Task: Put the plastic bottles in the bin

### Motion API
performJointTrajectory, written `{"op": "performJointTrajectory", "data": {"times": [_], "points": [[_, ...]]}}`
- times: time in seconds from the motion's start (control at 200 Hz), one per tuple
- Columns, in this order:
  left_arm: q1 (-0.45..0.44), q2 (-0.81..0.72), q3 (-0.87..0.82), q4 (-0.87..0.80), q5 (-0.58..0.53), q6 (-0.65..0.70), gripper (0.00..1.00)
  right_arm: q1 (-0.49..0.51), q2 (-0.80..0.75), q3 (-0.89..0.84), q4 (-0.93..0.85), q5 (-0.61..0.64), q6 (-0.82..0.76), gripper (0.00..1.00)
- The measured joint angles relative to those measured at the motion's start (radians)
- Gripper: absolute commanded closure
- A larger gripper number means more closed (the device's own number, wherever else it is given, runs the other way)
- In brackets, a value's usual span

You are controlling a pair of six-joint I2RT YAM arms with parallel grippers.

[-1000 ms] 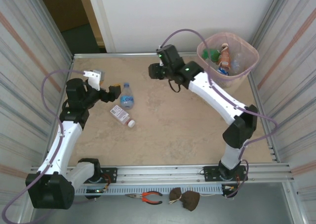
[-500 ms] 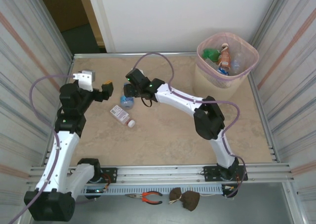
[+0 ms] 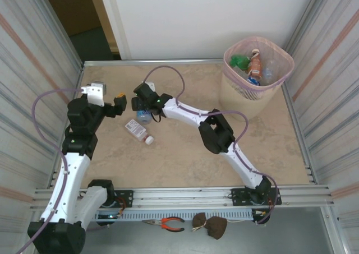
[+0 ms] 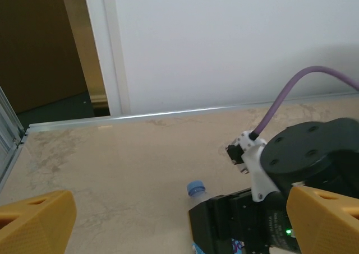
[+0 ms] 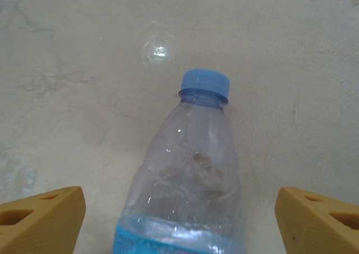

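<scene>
A clear plastic bottle with a blue cap and a blue label lies on the beige tabletop. My right gripper is open and straddles it, with a gap between each orange fingertip and the bottle. From above, that gripper sits over the bottle at the table's left middle. A second bottle, white-labelled with a white cap, lies just in front. My left gripper hangs open and empty to the left of both. The pale pink bin stands at the far right with several bottles inside.
In the left wrist view, the right gripper's black body covers most of the blue-capped bottle. Metal rails edge the table, and corrugated walls stand on both sides. The right arm stretches diagonally across the table's middle.
The right arm has swung from beside the bin across to the left and come down over the blue-capped bottle while its jaws opened. The left gripper has drawn back a little to the left.
</scene>
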Motion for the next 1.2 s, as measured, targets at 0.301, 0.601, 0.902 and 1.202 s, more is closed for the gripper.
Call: {"op": "performJointTrajectory", "data": {"times": [0.301,0.601,0.902,1.202], "points": [[-0.007,0.0,0.0,0.0,0.0,0.001,0.03,0.013,0.095,0.089,-0.039,0.034,0.0,0.11],[-0.007,0.0,0.0,0.0,0.001,0.005,0.03,0.014,0.09,0.048,-0.1,0.054,-0.043,0.14],[-0.007,0.0,0.0,0.001,0.001,0.005,0.03,0.006,-0.003,-0.085,-0.137,0.041,-0.138,0.26],[-0.007,0.0,0.0,0.001,0.004,0.005,0.03,-0.021,-0.108,-0.17,-0.155,0.021,-0.177,0.3]]}}
